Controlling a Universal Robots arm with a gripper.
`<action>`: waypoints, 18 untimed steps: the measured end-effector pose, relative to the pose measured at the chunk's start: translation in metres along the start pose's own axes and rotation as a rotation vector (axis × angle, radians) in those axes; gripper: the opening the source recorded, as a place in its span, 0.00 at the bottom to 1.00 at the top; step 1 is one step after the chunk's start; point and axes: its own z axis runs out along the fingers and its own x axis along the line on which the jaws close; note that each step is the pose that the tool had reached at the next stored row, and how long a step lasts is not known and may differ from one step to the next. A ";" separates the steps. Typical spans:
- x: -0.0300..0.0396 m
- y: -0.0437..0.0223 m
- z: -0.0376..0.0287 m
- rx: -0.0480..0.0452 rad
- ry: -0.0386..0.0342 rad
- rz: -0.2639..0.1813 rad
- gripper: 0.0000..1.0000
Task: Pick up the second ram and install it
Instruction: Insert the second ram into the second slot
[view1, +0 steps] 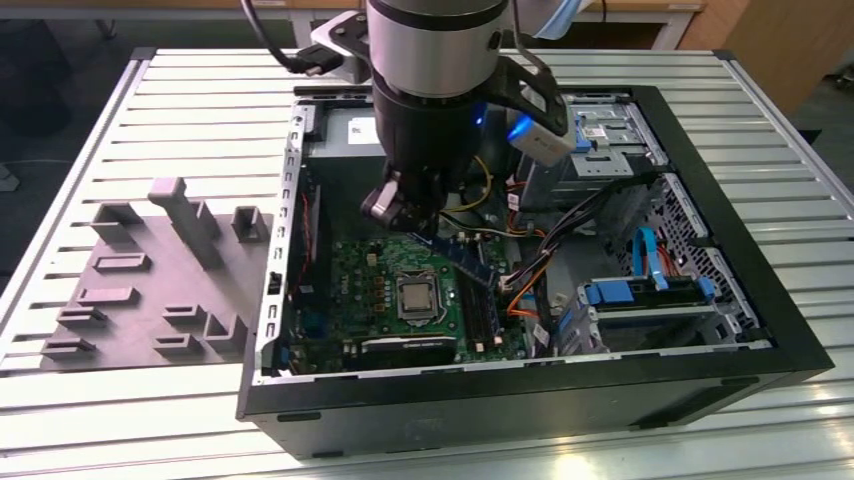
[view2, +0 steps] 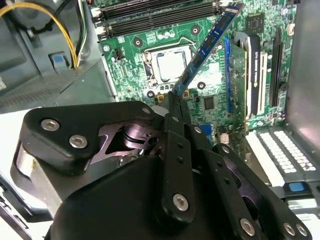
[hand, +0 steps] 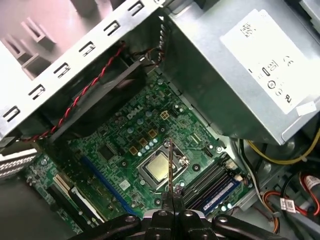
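The jaws are pinched on the second ram (view2: 209, 49), which sticks out beyond them, tilted over the motherboard (view2: 125, 42). It is picked up, then, but not yet seated in the memory slots (view2: 155, 14) ahead.

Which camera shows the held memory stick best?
The second wrist view: the second ram shows its flat face and chips, pinched at one end by the end effector. The first wrist view shows it edge-on, a thin line; the exterior view shows it slanted above the motherboard.
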 end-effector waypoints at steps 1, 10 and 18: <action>0.0000 0.0000 0.0000 0.0005 -0.0003 0.012 0.11; 0.0000 0.0000 0.0003 0.0072 -0.0040 0.170 0.11; 0.0000 0.0000 0.0004 0.0109 -0.0060 0.258 0.11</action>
